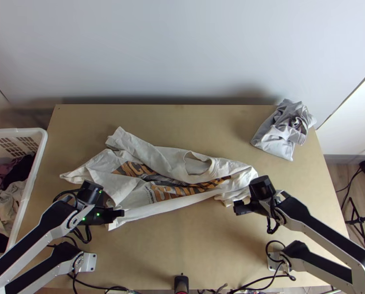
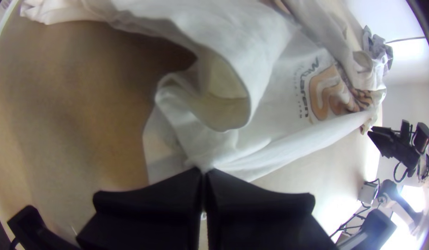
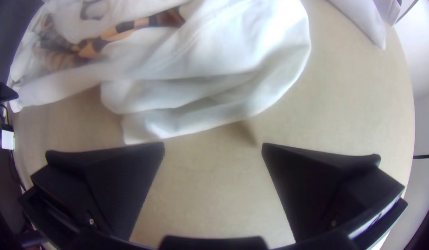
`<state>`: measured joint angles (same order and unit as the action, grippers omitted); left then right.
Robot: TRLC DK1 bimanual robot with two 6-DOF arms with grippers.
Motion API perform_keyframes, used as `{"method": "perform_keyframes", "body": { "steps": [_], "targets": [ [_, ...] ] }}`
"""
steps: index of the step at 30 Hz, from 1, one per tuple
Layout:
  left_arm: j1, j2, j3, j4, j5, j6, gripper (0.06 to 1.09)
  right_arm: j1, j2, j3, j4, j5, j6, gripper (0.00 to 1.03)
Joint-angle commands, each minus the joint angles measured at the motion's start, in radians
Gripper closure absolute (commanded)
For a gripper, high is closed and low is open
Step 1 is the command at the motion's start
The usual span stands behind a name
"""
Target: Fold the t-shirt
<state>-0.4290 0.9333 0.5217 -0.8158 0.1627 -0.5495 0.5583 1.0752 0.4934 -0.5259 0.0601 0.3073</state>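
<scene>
**T-shirt, loosely bunched, one part pinched**

Item: one white t-shirt, printed side partly up, lying crumpled across the table from near its left edge to right of the middle, collar towards the right.
Left gripper: fingers pressed together on a gathered bit of cloth at the shirt's near side.
Right gripper: fingers spread wide, nothing between them, just off the shirt's near right end.
Also listed: a grey garment at the far right corner; a laundry basket beside the left edge.

Step in hand, we judge: straightening before any fold. Next, we would have the right gripper take the near right cloth — then both draw it flat.

Unclear to us: the layers tucked under, and whether hem or sleeve is pinched. The basket is cut off.
</scene>
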Motion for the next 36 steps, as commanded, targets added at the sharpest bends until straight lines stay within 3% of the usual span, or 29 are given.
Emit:
{"method": "perform_keyframes", "body": {
  "steps": [1, 26, 28, 29, 31, 32, 36],
  "targets": [
    [0.006, -0.002, 0.001, 0.001, -0.015, 0.000, 1.01, -0.011, -0.003, 0.010, 0.000, -0.008, 0.006, 0.05],
    [0.006, -0.004, 0.001, 0.010, -0.040, 0.000, 1.01, 0.023, 0.236, 0.132, 0.055, -0.036, 0.065, 0.07],
    [0.006, 0.001, 0.001, 0.012, -0.038, 0.002, 1.01, 0.032, 0.233, 0.134, 0.056, -0.034, 0.064, 0.17],
    [0.006, 0.006, 0.001, 0.014, -0.040, 0.002, 1.01, 0.037, 0.232, 0.135, 0.056, -0.032, 0.058, 0.28],
    [0.006, 0.013, 0.001, 0.017, -0.040, 0.002, 1.01, 0.041, 0.221, 0.135, 0.084, -0.019, 0.026, 0.69],
    [0.006, 0.016, 0.001, 0.018, -0.043, 0.002, 1.01, 0.040, 0.210, 0.134, 0.102, -0.016, 0.009, 0.84],
    [0.021, 0.024, 0.003, 0.030, -0.057, 0.002, 1.01, 0.005, 0.193, 0.131, 0.106, -0.017, 0.000, 0.83]
  ]
}}
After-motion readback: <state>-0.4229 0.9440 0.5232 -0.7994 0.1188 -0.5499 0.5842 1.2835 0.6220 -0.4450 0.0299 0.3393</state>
